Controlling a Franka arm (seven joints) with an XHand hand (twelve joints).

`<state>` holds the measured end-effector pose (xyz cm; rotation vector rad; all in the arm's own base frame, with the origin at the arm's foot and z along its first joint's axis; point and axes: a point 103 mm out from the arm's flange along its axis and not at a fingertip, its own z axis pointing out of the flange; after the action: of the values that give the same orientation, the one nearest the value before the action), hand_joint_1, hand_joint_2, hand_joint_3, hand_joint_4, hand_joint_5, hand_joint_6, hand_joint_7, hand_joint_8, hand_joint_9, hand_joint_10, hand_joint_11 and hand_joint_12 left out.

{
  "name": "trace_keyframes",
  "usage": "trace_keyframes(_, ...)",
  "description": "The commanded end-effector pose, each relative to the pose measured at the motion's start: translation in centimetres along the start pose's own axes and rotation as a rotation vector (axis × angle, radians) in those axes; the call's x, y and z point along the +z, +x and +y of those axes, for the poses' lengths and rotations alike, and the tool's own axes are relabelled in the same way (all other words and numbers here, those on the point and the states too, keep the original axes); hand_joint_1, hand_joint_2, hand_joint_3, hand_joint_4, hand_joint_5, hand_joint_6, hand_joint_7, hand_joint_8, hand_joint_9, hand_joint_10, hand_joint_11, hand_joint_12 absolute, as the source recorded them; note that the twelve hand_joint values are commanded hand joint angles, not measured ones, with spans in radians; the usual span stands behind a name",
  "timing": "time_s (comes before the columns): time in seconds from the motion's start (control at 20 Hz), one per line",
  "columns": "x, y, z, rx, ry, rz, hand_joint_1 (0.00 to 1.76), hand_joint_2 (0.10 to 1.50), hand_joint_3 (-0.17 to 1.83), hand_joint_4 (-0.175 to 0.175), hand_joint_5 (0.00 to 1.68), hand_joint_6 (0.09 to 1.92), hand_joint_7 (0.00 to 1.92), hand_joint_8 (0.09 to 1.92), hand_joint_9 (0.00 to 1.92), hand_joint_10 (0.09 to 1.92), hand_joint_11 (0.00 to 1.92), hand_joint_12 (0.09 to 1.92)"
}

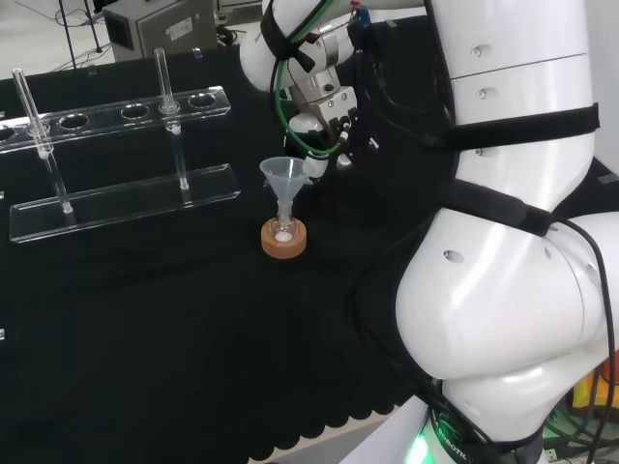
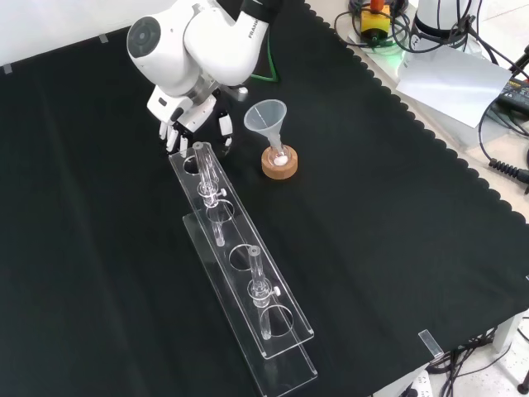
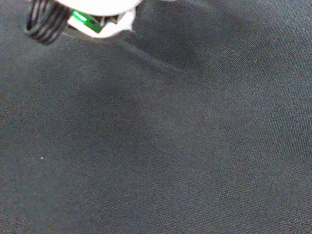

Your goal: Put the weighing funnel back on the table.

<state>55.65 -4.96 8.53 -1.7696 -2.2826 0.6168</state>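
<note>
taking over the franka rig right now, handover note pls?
Hand: low over the cloth at the far end of the tube rack in the front view. I can't read its grip or whether it holds anything.
Things: the funnel stands upright in its flask on the cork ring, just right of the hand.
Done: put-down not confirmed.
Left: check the hand, lay anything it holds on bare cloth, then lift clear.

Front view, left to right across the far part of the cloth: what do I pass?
Hand, funnel above its cork ring, grey sheet beyond the cloth. Rack left out: it overlaps.
</note>
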Motion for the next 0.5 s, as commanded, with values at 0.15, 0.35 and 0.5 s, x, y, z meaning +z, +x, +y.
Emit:
trace_keyframes(0.15, 0.36, 0.37, 0.28, 0.001, 0.005, -0.004, 1.09, 0.67, 0.76, 0.175, 1.12, 0.98, 0.53, 0.68, 0.87, 0.50, 0.67, 1.16)
trace_keyframes(0.35, 0.38, 0.51, 0.31, 0.012, 0.010, -0.004, 1.09, 0.67, 0.75, 0.175, 1.12, 0.98, 0.53, 0.68, 0.87, 0.50, 0.67, 1.16)
trace_keyframes(0.5, 0.40, 0.51, 0.34, 0.007, 0.007, 0.001, 1.09, 0.68, 0.74, 0.175, 1.12, 0.98, 0.52, 0.68, 0.87, 0.49, 0.67, 1.16)
